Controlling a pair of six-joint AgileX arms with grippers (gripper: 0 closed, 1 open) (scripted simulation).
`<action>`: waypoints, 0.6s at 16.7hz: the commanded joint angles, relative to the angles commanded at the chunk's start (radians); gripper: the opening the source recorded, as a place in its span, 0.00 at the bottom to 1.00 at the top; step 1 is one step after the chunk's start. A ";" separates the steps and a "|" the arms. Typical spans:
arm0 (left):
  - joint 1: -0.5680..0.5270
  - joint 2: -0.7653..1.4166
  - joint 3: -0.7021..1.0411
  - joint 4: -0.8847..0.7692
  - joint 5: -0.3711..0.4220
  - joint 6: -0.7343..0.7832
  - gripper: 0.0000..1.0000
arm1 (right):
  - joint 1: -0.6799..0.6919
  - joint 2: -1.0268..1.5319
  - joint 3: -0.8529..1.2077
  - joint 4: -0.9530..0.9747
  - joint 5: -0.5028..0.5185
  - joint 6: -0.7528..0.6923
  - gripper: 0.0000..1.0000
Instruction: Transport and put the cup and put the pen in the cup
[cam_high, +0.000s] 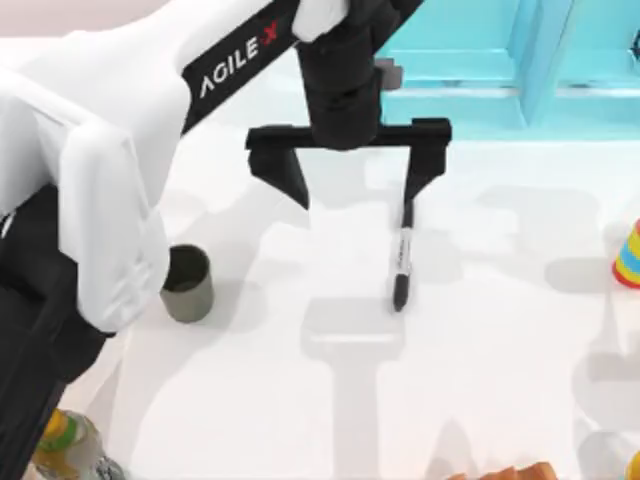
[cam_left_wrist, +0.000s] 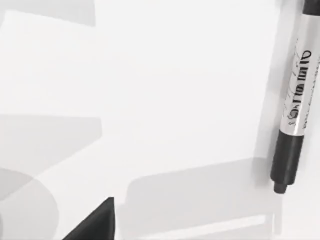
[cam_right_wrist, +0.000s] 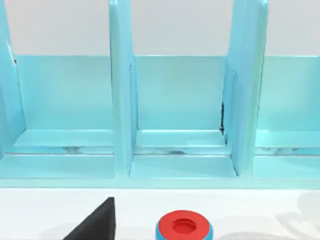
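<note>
left gripper (cam_high: 356, 180) jaws apart above table, pen (cam_high: 402, 262) under one fingertip (cam_high: 415, 185), ungrasped

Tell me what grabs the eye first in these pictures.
The left tool hangs wide open over the table's middle, one finger just above the pen. The cup stands apart at the left, upright. A turquoise shelf lines the far edge.
</note>
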 joint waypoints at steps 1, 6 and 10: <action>-0.016 0.041 0.037 0.017 0.016 -0.005 1.00 | 0.000 0.000 0.000 0.000 0.000 0.000 1.00; -0.043 0.102 0.095 0.047 0.040 -0.012 1.00 | 0.000 0.000 0.000 0.000 0.000 0.000 1.00; -0.040 0.103 0.079 0.061 0.039 -0.012 1.00 | 0.000 0.000 0.000 0.000 0.000 0.000 1.00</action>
